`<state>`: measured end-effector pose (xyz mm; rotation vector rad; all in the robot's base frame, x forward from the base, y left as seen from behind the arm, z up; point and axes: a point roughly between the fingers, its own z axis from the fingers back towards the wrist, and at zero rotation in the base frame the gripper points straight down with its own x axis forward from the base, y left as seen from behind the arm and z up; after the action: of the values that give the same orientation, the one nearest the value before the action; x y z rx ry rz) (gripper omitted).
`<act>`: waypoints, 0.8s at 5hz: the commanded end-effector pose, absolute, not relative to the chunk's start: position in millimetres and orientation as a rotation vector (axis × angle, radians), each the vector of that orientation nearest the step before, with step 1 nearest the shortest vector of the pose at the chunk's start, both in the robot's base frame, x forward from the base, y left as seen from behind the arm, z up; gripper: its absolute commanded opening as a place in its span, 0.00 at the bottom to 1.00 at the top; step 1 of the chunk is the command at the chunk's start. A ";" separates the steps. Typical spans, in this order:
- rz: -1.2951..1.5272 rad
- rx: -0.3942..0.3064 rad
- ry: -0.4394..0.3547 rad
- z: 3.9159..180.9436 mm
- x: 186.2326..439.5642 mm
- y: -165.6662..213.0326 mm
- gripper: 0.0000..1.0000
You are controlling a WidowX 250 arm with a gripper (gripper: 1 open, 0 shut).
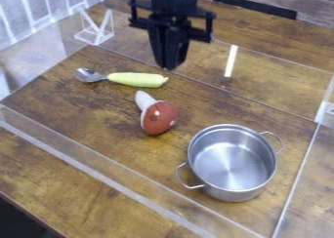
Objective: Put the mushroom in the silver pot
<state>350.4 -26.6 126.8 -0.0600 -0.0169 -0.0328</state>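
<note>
Mushroom (156, 116) lies tipped, stem up-left, cap toward silver pot (235, 162).

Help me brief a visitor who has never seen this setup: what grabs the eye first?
The shiny silver pot stands at the front right of the wooden table. Just left of it the mushroom lies on its side, and the black gripper hangs above and behind, holding nothing.

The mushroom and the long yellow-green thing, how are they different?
The mushroom has a round reddish-brown cap and a short white stem; the yellow-green thing is the long, thin handle of a spoon. The mushroom lies nearer the silver pot; the spoon lies farther from it. Both rest on the wooden table, untouched.
</note>
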 end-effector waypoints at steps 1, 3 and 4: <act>-0.055 -0.059 -0.051 127.4 359.6 -25.6 1.00; -0.135 -0.052 -0.022 99.9 354.8 -16.2 1.00; -0.185 -0.049 -0.009 87.2 346.7 -3.1 1.00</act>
<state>342.2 -7.8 68.5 -0.0581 0.0525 -0.1874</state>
